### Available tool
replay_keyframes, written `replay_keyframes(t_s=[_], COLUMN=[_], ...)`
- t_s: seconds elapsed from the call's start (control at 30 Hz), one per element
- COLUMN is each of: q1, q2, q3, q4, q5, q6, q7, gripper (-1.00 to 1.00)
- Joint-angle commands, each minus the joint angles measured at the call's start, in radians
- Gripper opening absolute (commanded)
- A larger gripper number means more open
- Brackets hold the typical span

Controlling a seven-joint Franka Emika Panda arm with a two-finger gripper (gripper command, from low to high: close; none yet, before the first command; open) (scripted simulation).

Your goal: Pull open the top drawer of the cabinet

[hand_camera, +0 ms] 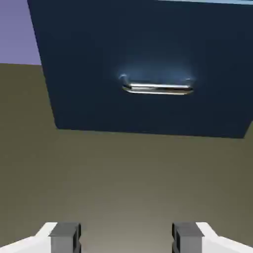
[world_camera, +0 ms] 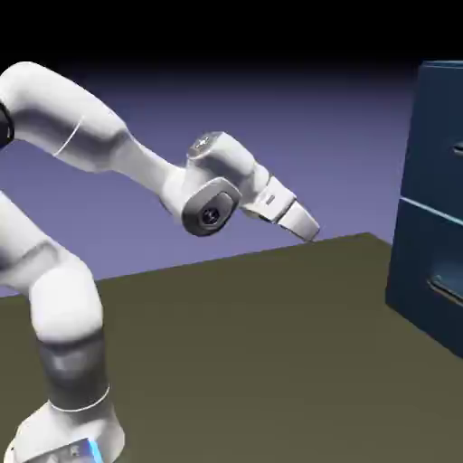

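The dark blue cabinet point(world_camera: 434, 208) stands at the exterior view's right edge, partly cut off. Its top drawer point(world_camera: 441, 136) lies above a pale seam, with only the tip of its handle point(world_camera: 458, 150) showing. My gripper point(world_camera: 307, 225) hovers over the table well to the left of the cabinet, pointing down and toward it. In the hand view the gripper point(hand_camera: 126, 239) is open, with nothing between the two grey fingertips point(hand_camera: 65, 236). That view's upper half is mostly filled by the lower drawer front point(hand_camera: 148, 49) and its silver bar handle point(hand_camera: 157, 88); the top drawer is out of it.
The olive-brown table point(world_camera: 244, 344) stretches between the arm's base and the cabinet. The lower drawer's handle point(world_camera: 445, 289) shows near the exterior view's right edge. A blue-violet backdrop point(hand_camera: 17, 29) lies behind.
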Motion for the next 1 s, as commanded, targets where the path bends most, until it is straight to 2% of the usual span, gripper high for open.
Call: replay_keyframes(t_s=[0.0,0.97], q1=[0.027,0.799], q2=[-0.010,-0.293], q3=[-0.018,-0.543], q4=[0.018,0.530], q5=[-0.033,-0.979], q6=[-0.004,-0.131], q7=[-0.044,-1.305], gripper=[0.00,0.00])
